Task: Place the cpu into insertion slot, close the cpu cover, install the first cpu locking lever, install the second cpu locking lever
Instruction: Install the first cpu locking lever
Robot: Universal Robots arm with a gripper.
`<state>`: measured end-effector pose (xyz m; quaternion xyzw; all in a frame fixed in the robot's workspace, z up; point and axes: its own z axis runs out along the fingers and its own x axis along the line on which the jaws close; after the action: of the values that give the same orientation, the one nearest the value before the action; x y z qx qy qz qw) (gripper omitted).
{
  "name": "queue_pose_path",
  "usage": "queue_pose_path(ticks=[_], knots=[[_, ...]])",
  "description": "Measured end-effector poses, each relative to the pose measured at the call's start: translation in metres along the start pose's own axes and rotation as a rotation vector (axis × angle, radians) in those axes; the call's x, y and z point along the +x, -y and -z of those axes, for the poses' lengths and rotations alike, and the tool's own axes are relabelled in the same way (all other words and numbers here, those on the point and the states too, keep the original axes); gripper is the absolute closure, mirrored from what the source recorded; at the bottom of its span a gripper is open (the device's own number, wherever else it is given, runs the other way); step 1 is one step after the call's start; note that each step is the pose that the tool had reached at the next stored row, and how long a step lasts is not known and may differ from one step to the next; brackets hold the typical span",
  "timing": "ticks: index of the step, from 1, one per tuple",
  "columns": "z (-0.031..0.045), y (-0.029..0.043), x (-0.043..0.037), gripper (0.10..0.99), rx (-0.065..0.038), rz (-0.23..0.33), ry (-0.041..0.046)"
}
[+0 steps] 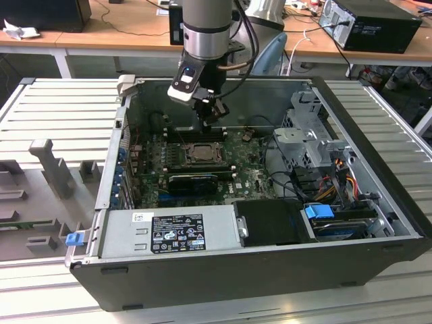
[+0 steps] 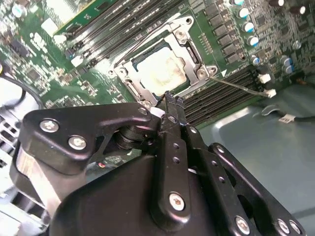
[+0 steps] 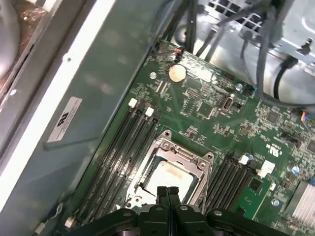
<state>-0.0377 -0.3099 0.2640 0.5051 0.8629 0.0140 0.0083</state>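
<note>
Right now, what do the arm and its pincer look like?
The arm is a silver-grey cylinder with a dark band, black cables looping beside it and a white box at the wrist. The pincer is black metal: jointed link bars studded with silver screws, tapering to two slim fingers.

The open case [image 1: 270, 270] sits on a grey ribbed bench [image 1: 61, 101]. Behind the case run wooden desks [image 1: 101, 37]; one carries a black box [image 1: 378, 23], another what may be crumpled paper [image 1: 17, 30]. Beside the case, toward the exterior view's left, grey blocks [image 1: 50, 165] stand on the bench.
</note>
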Motion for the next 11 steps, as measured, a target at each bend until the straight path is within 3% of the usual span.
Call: queue_pose_path(ticks=[11], knots=[[0.0, 0.0, 0.0, 0.98, 0.0, 0.241, -0.0079]])
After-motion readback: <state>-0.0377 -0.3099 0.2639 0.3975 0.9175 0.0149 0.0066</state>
